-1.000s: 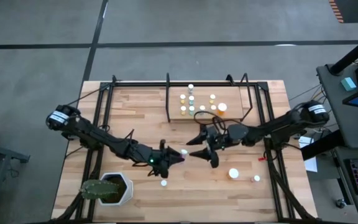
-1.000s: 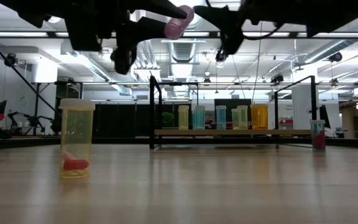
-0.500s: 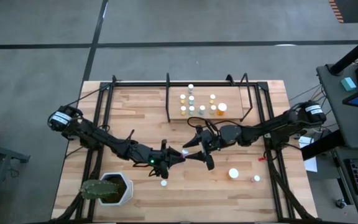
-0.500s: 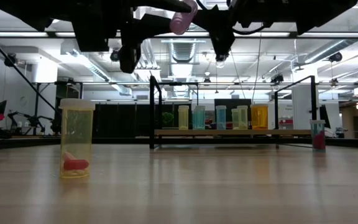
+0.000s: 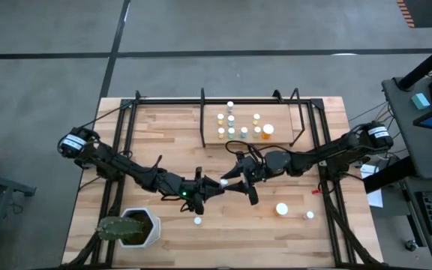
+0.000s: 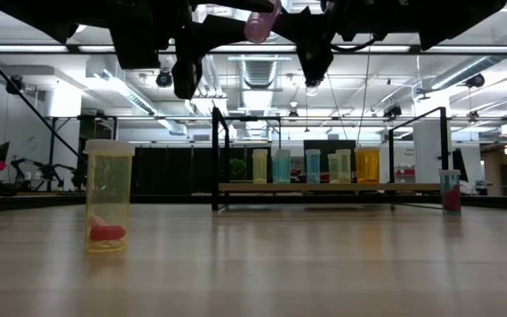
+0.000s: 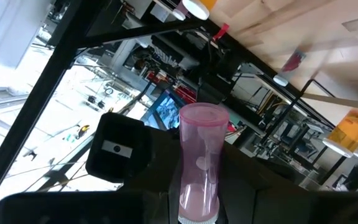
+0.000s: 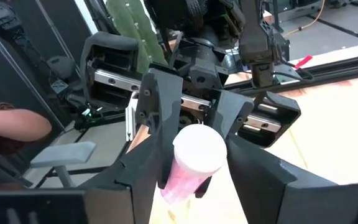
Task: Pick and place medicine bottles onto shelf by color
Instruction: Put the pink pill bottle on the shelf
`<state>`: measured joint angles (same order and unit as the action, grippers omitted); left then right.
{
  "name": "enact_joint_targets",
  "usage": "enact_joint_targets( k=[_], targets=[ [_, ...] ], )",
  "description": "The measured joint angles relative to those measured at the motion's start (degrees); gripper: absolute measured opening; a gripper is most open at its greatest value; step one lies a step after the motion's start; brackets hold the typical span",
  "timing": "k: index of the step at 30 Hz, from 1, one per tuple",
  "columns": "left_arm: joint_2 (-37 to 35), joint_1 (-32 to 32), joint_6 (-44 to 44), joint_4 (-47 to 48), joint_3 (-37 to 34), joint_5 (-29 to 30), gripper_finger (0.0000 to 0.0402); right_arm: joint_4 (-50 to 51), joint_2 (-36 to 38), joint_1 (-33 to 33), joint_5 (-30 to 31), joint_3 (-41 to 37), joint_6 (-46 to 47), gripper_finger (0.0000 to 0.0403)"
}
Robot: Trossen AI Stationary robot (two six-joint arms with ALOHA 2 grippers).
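Wooden desk (image 5: 163, 142), mid-air handover above its centre: the left gripper (image 5: 210, 187) jaws are clamped on a pink bottle (image 7: 199, 163), cap outward, so the right gripper (image 5: 235, 180), jaws spread around that cap, can carry it toward the shelf (image 5: 280, 120).

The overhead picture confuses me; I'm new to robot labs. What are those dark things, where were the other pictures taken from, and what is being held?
Those are two robot arms working at a wooden table. One picture looks straight down, one looks level across the tabletop, and two come from cameras on the arms' wrists. The left gripper holds a pink bottle in the air. The right gripper is open and faces it closely. Other bottles stand on the small shelf, loose bottles sit on the table, and a potted plant stands at one corner.
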<state>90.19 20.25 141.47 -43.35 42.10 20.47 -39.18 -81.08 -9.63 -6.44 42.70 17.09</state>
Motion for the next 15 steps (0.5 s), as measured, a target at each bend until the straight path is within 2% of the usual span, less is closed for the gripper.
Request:
enact_joint_targets(
  k=[11, 15],
  targets=[
    [0.0, 0.0, -0.07, 0.04, -0.07, -0.12, 0.0067, 0.31, 0.0, 0.02, 0.11, -0.02, 0.86, 0.0131],
    [0.0, 0.0, -0.11, 0.26, -0.13, -0.2, 0.0087, 0.79, 0.0, 0.02, 0.02, -0.02, 0.84, 0.0122]
  ],
)
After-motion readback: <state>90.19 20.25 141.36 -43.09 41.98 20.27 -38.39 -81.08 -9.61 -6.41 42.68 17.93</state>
